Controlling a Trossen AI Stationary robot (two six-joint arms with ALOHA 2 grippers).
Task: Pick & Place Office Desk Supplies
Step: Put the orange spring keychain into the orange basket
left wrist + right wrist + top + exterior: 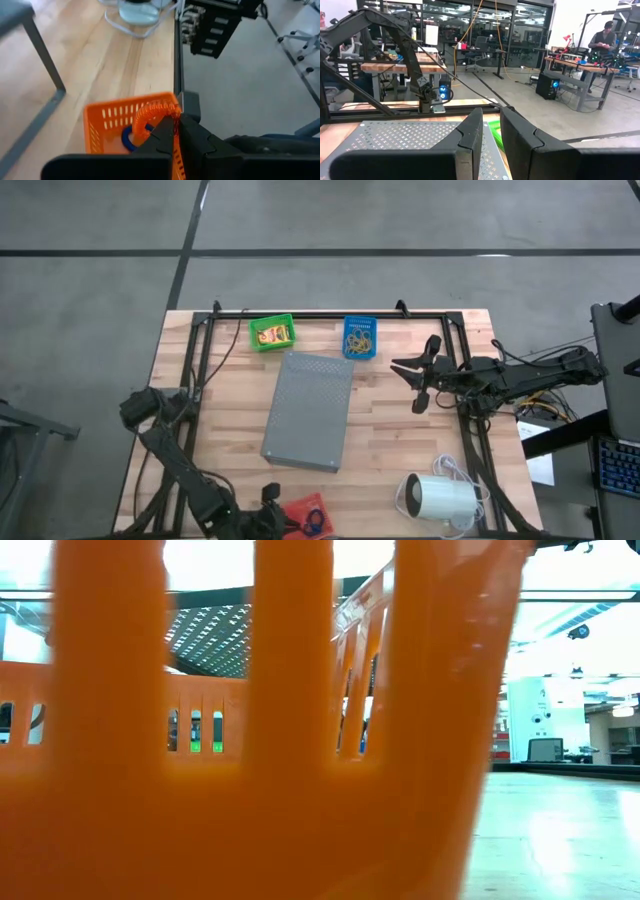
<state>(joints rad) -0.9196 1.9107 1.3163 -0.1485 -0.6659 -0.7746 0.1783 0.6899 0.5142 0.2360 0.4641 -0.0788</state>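
Note:
My left gripper (175,125) is at the table's near edge (272,500), shut on a red rubber ring (150,112) over an orange basket (107,130). A blue ring (129,141) lies in that basket (308,515). My right gripper (405,370) hovers by the grey slab's far right corner, its fingers (491,135) a narrow gap apart and touching nothing. Yellow crayon boxes sit in a green bin (271,333), and tan rubber bands in a blue bin (360,337). In the low view the basket's wall (250,740) blocks nearly everything. My left gripper pinches the red ring's rim (170,111) between its two fingertips, slanting down from the table's left. The rest of the ring arches out past the fingers, above the orange basket's wall. I cannot tell whether the ring touches the basket.
The grey perforated slab (308,410) lies in the table's middle. A white cylinder with a cord (440,500) stands at the near right. A black frame (330,313) runs along the far edge and both sides. Bare wood (230,395) shows left of the slab.

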